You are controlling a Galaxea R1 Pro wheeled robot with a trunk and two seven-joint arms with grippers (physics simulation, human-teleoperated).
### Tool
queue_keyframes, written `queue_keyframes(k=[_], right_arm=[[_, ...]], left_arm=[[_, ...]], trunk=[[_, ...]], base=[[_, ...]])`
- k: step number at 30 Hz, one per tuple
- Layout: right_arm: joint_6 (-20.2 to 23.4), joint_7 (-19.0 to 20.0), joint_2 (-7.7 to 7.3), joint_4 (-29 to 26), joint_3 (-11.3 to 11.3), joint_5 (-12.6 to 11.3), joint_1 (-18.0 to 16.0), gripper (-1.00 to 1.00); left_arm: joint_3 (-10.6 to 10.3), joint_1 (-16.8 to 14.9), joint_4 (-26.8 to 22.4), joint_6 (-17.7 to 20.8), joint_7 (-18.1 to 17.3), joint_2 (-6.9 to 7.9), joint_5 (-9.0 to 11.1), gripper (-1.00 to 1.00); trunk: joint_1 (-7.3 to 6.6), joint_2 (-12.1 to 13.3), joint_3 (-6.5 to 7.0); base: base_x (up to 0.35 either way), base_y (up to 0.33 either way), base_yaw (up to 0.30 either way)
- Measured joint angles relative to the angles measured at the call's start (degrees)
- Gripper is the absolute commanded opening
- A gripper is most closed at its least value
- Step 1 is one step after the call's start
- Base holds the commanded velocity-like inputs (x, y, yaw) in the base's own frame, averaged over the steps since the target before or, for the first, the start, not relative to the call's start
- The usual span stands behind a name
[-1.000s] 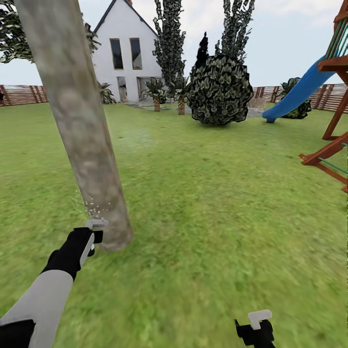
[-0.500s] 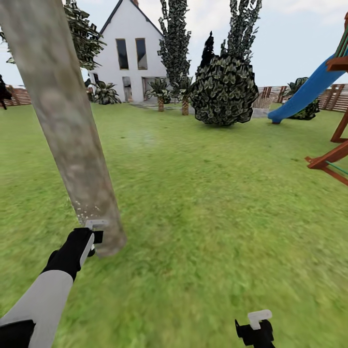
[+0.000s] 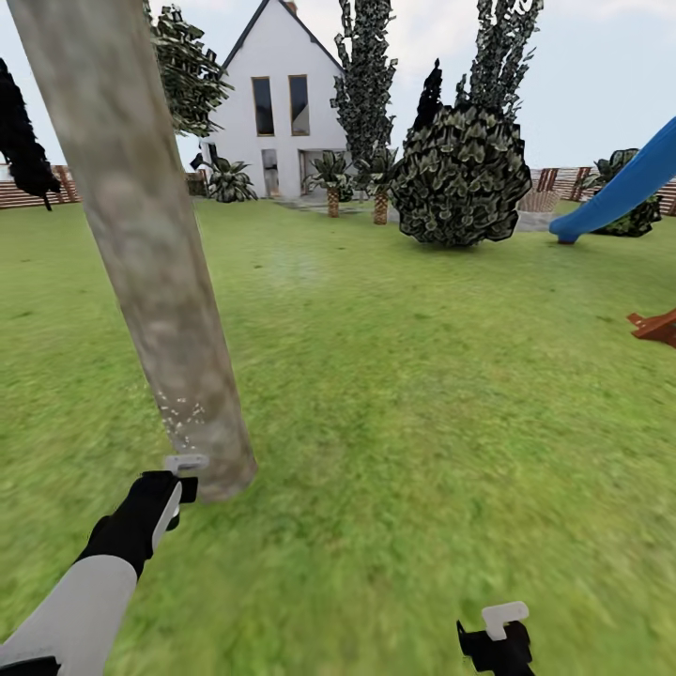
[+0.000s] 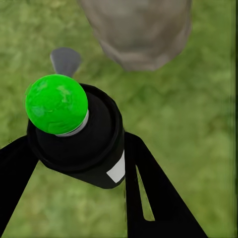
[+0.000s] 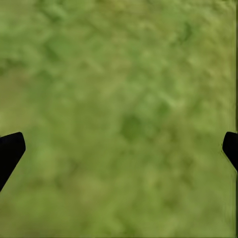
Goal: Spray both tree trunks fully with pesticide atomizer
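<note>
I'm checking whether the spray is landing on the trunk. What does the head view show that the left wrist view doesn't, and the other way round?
Head view alone: pale spray specks on the low trunk just above the left gripper, plus the house and the blue slide. Left wrist view alone: the atomizer's top, here bright green, clamped between the black fingers. Both: the tree trunk's base and the grass.

No readable text, labels, numbers or signs anywhere.
</note>
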Motion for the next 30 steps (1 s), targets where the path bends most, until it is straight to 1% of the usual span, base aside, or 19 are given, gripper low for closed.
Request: queue_keyframes(k=[3,9,12,19,21,30], right_arm=[[0.0,0.0,-0.01,0.0,0.0,0.0,0.0,1.0],[0.0,0.0,0.21,0.0,0.0,0.0,0.0,1.0],[0.0,0.0,0.17,0.0,0.0,0.0,0.0,1.0],[0.0,0.0,0.0,0.0,0.0,0.0,0.0,1.0],[0.0,-0.1,0.0,0.0,0.0,0.0,0.0,1.0],[0.0,-0.1,0.0,0.0,0.0,0.0,0.0,1.0]], left_arm=[[0.0,0.1,0.0,0.1,0.0,-0.02,0.1,-1.0],[0.4,0.1,0.1,0.2,0.0,0.17,0.1,-1.0],[0.5,0.2,1.1,-0.1,0.1,0.27,0.1,-1.0],[0.5,0.2,1.4,-0.1,0.7,0.29,-0.2,-1.0],[0.6,0.2,1.4,-0.1,0.9,0.6,-0.1,-1.0],[0.7,0.2,1.5,-0.2,0.9,0.54,0.2,-1.0]], trunk=[[0.01,0.0,0.0],[0.03,0.0,0.0],[0.03,0.0,0.0],[0.02,0.0,0.0],[0.01,0.0,0.0],[0.01,0.0,0.0]], base=[[0.141,-0.235,0.0],[0.01,-0.272,0.0],[0.0,-0.275,0.054],[0.02,-0.275,0.254],[0.134,-0.267,0.277],[0.178,-0.243,0.277]])
